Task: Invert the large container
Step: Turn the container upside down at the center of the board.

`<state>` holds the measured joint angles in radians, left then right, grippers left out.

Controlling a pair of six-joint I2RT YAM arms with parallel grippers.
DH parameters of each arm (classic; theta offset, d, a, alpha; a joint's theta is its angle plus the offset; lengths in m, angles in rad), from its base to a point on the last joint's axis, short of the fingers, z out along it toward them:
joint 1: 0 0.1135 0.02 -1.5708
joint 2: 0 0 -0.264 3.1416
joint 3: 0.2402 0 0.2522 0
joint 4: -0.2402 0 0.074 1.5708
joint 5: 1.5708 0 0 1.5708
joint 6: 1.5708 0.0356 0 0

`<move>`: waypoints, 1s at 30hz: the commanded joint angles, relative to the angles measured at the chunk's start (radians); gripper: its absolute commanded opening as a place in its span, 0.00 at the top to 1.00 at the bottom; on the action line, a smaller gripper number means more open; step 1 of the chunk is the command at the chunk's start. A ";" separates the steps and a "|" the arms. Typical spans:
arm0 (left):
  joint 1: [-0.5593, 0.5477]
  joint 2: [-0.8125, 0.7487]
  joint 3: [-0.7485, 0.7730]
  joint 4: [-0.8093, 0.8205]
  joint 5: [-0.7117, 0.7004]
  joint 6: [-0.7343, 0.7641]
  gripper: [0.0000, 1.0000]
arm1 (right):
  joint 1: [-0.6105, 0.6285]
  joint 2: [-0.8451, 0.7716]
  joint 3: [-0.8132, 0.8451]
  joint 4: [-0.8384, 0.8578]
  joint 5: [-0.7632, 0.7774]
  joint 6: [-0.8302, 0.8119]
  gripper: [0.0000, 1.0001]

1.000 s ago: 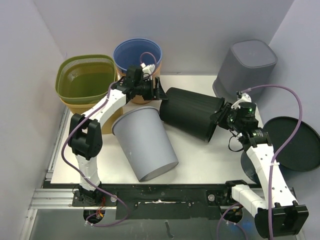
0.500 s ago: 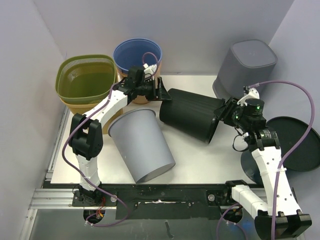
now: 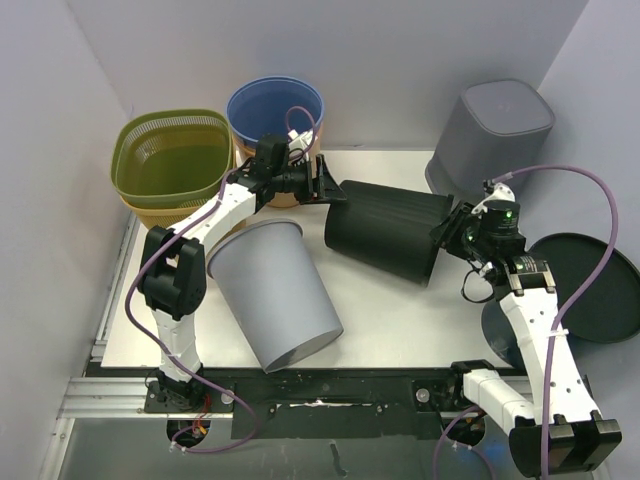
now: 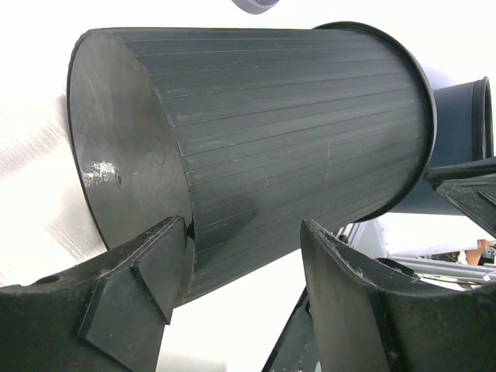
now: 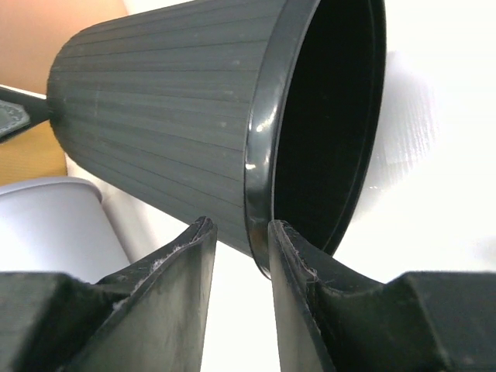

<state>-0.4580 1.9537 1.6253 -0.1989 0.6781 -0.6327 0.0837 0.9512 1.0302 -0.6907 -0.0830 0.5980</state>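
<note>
Black ribbed plastic bin (image 3: 385,228) lies sideways between right end effector (image 5: 236,227), clamped on its rim, and part-open left end effector (image 4: 244,232) at its base, so I'd tip it rim-down slowly.

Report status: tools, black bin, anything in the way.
Right tool pinching rim of black bin; left tool open at its base. Bin on its side, not yet inverted. Grey bin lying close alongside.

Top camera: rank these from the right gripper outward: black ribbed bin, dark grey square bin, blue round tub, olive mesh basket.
1. black ribbed bin: its rim sits between the fingers of the right gripper.
2. dark grey square bin: just behind.
3. blue round tub: back, left of centre.
4. olive mesh basket: far left.
</note>
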 commanded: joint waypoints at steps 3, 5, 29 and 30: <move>-0.011 0.005 -0.004 0.070 0.050 -0.025 0.41 | -0.007 -0.037 0.001 0.007 0.086 -0.017 0.64; -0.011 0.009 -0.006 0.077 0.057 -0.033 0.41 | -0.007 -0.022 -0.001 0.003 0.088 -0.019 0.61; -0.031 -0.103 -0.002 0.348 0.206 -0.295 0.41 | -0.007 0.004 -0.110 0.135 0.006 0.030 0.95; -0.035 -0.107 0.009 0.347 0.210 -0.298 0.41 | -0.007 0.003 -0.110 0.137 0.005 0.033 0.95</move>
<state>-0.4564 1.9583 1.5925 -0.0044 0.7383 -0.8158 0.0639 0.9424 0.9421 -0.6338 -0.0143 0.5884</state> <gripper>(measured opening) 0.594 0.207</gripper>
